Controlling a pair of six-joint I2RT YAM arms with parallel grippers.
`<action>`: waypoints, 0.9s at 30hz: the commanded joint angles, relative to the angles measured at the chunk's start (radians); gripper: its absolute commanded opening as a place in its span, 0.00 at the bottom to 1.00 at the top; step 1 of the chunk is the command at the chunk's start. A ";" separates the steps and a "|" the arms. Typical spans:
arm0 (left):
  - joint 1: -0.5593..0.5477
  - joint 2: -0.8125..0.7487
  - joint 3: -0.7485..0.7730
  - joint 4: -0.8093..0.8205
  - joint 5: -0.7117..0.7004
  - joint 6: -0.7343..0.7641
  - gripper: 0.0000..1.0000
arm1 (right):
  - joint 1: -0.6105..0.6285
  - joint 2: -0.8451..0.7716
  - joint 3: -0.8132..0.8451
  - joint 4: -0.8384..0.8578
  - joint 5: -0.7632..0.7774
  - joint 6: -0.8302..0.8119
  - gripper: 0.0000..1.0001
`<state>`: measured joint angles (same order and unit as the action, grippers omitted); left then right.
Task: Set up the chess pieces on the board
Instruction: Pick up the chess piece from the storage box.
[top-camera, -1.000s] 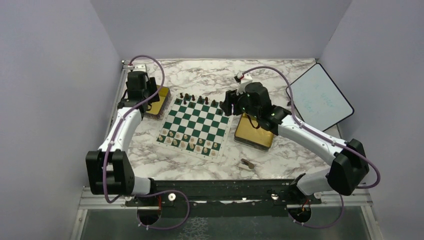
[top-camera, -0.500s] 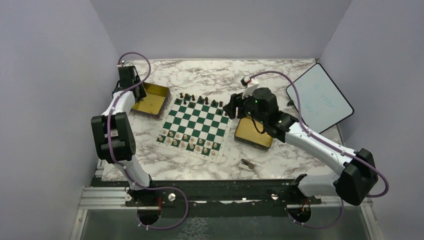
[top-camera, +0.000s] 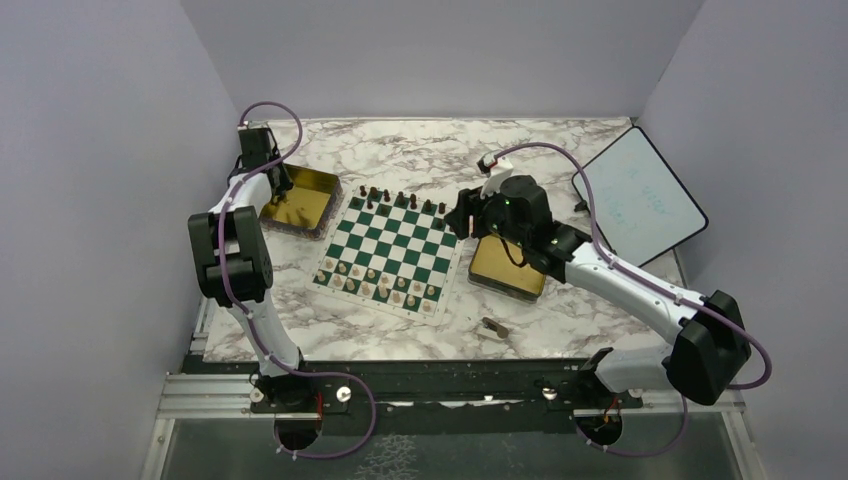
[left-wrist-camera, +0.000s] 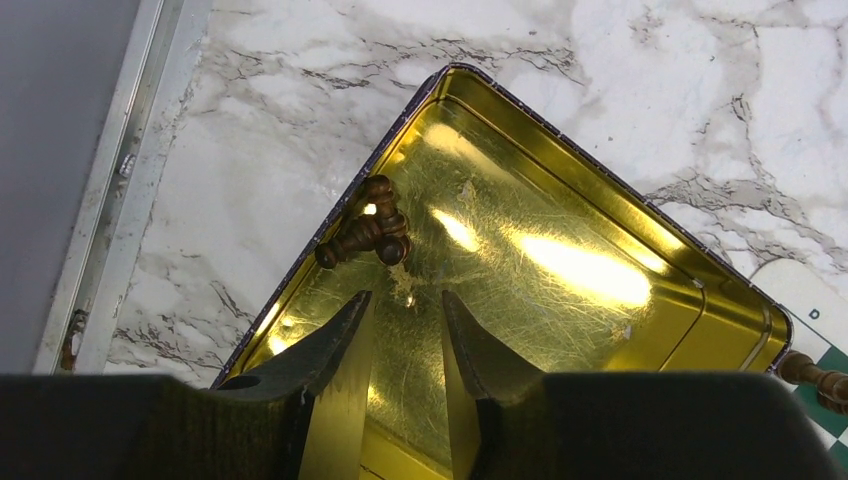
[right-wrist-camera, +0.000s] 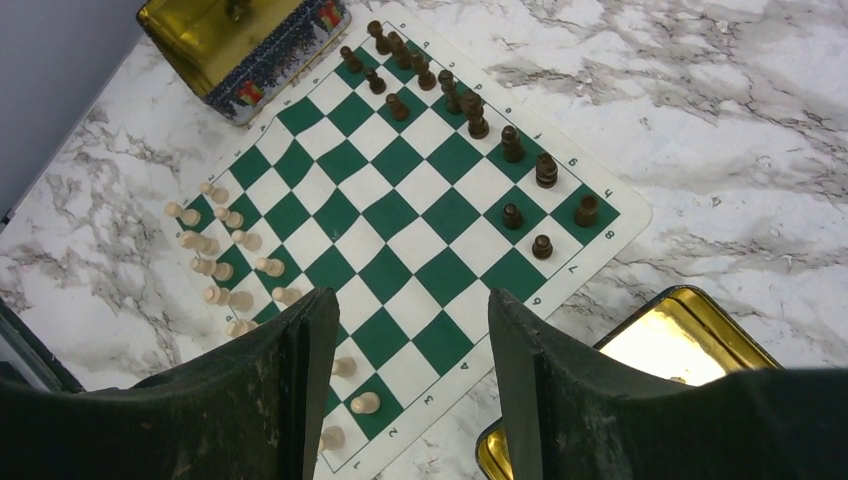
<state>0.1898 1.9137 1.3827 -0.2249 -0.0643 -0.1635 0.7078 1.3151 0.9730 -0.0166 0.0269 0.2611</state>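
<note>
Clearly we are well into the setup. The board (top-camera: 392, 252) lies in the middle of the marble bench (top-camera: 430, 150). The pale pieces (right-wrist-camera: 230, 260) fill most of its two near rows, though we cannot tell whether each stands on its proper square. The dark pieces (right-wrist-camera: 470, 110) on the far side are fewer: a line along the edge and a few more in front of it, with open squares among them. Two fallen dark pieces (left-wrist-camera: 368, 232) lie on their sides, touching, in a corner of the left gold tin (left-wrist-camera: 560, 200). A clamp-like object (top-camera: 493, 326) lies on the bench near the right gold tin (top-camera: 508, 265), apart from the board. We judge that at least the two in the tin are not yet placed.

Our left arm stands folded along the left edge of the bench, elbow high and wrist pointing down over the left gold tin. The left gripper (left-wrist-camera: 403, 305) hovers just short of the two fallen dark pieces, its jaws parted narrowly with nothing between them. Our right arm reaches diagonally in from an elbow far out on the right towards the board's far right corner. The right gripper (right-wrist-camera: 410, 300) hangs above the board, spread wide and empty.
</note>
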 joint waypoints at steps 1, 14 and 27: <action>0.008 0.027 0.032 0.029 -0.012 0.018 0.31 | 0.009 0.010 0.018 0.026 -0.022 -0.002 0.62; 0.010 0.092 0.074 0.024 -0.018 0.037 0.29 | 0.009 0.018 0.020 0.021 -0.013 -0.005 0.62; 0.010 0.130 0.098 0.027 -0.043 0.069 0.29 | 0.009 0.029 0.020 0.018 -0.013 -0.006 0.62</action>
<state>0.1905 2.0266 1.4441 -0.2188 -0.0795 -0.1131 0.7082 1.3338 0.9730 -0.0166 0.0242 0.2611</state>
